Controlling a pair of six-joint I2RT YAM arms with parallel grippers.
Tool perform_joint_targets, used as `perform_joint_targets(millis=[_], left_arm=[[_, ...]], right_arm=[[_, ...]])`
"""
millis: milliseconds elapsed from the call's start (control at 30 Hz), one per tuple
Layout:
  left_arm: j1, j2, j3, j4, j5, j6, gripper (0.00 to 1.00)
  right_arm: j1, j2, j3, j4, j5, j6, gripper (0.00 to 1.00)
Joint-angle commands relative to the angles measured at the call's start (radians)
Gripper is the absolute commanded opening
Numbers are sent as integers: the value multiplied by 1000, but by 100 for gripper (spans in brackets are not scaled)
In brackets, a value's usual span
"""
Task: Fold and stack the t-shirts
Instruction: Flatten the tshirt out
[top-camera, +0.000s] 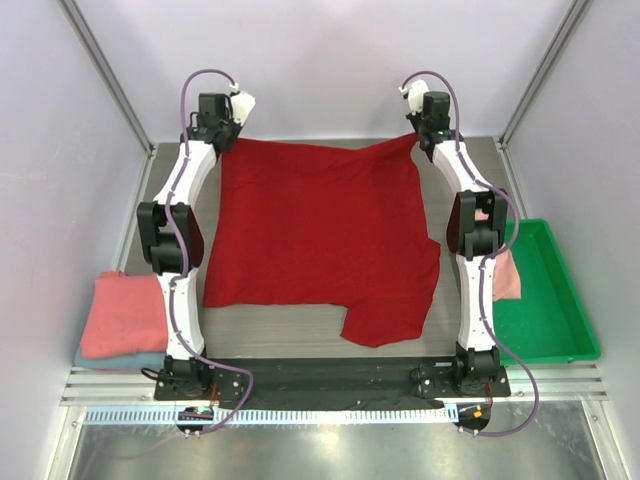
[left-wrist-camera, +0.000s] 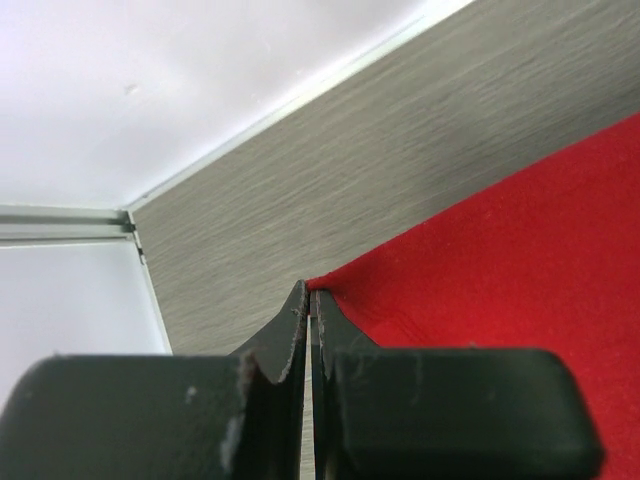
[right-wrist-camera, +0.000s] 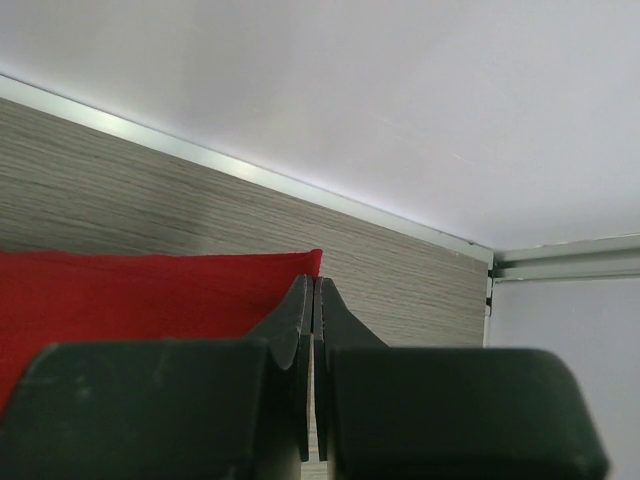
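A deep red t-shirt (top-camera: 320, 235) lies spread over the middle of the table, one sleeve hanging toward the near edge. Its far edge is stretched between my two grippers. The left gripper (top-camera: 226, 142) is shut on the far left corner; in the left wrist view the jaws (left-wrist-camera: 311, 292) meet on the tip of red cloth (left-wrist-camera: 500, 260). At the far right corner the right gripper (top-camera: 419, 136) is also shut, and the right wrist view shows its tips (right-wrist-camera: 315, 282) pinching the red corner (right-wrist-camera: 150, 290).
A folded salmon-pink shirt (top-camera: 125, 312) rests on a pale blue-grey one (top-camera: 115, 358) at the near left. A bright green tray (top-camera: 550, 300) at the right holds another salmon-pink shirt (top-camera: 506, 275). White walls close in the back and sides.
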Motion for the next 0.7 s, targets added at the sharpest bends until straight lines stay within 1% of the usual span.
perform_joint_targets(millis=[0, 33, 100, 133, 233, 267, 300, 333, 367, 433, 467, 533, 567, 600, 667], left_arm=[[9, -126, 73, 38, -17, 0, 0], [9, -152, 71, 26, -12, -6, 0], [9, -213, 48, 17, 6, -21, 0], [9, -271, 36, 14, 12, -23, 0], [9, -388, -9, -17, 23, -35, 0], [7, -413, -22, -29, 26, -41, 0], [7, -437, -33, -40, 31, -53, 0], [7, -494, -45, -58, 35, -57, 0], [7, -519, -79, -63, 40, -61, 0], [9, -577, -113, -75, 45, -67, 0], [10, -632, -139, -80, 43, -66, 0], [9, -684, -170, -89, 36, -54, 0], [9, -735, -174, -92, 31, -49, 0], [9, -758, -177, -95, 28, -41, 0], [9, -804, -170, -106, 11, -29, 0]], right_arm=[[-2, -142, 28, 58, -15, 17, 1], [-4, -212, -8, 61, -24, 17, 1], [-2, -289, -48, 75, -32, 20, 1], [-2, -360, -65, 75, -35, 21, 1], [-4, -483, -137, 70, -52, 43, 1], [-2, -566, -168, 46, -64, 53, 1], [-2, -603, -179, 27, -70, 76, 1], [-2, -649, -209, 13, -76, 92, 1], [-2, -727, -229, -12, -85, 99, 1], [4, -821, -297, -30, -102, 115, 1], [5, -906, -314, -58, -113, 119, 1], [10, -984, -352, -89, -144, 110, 1], [10, -1025, -358, -117, -150, 104, 1], [13, -1086, -360, -134, -161, 99, 1], [13, -1149, -349, -172, -171, 83, 1]])
